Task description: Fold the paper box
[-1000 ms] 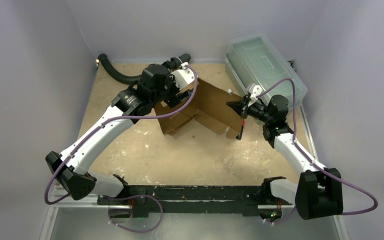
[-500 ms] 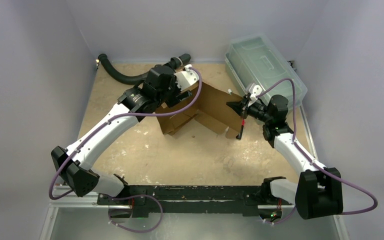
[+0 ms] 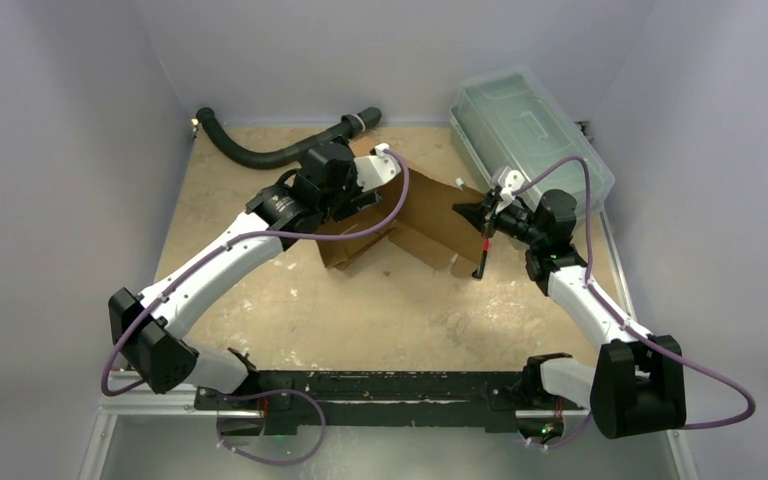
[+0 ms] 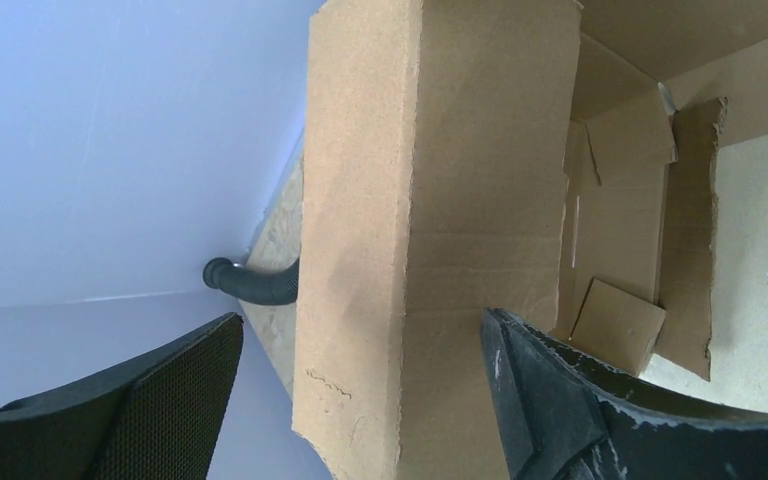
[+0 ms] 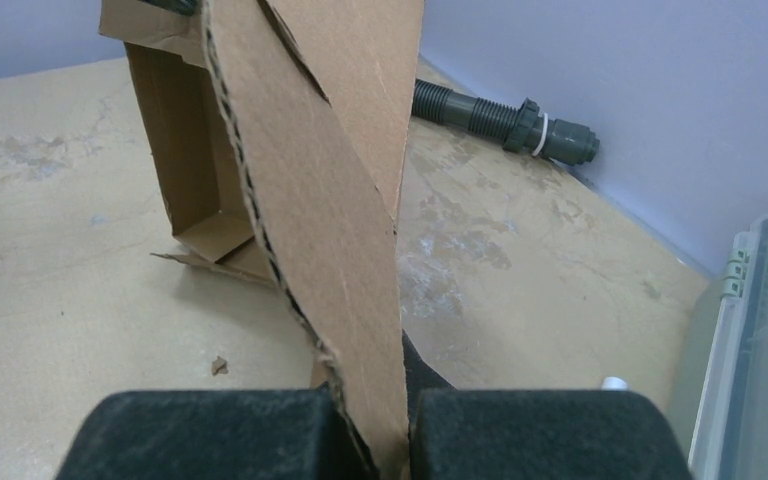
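Near half of table [image 3: 360, 315] free; paper box [image 3: 430, 208] ctr, bin [image 3: 522, 125] far rt, hose [image 3: 245, 155] back.

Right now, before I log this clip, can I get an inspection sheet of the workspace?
Surface: table tan, scuffed and stained.
Job's things: box half folded, one wall raised.
Clutter: clear lidded bin far right; black hose along the far edge.
Grippers: left gripper open, astride the raised wall; right gripper shut on a box flap.
Cables: purple cables looped along both arms.
Surroundings: plain walls on three sides.
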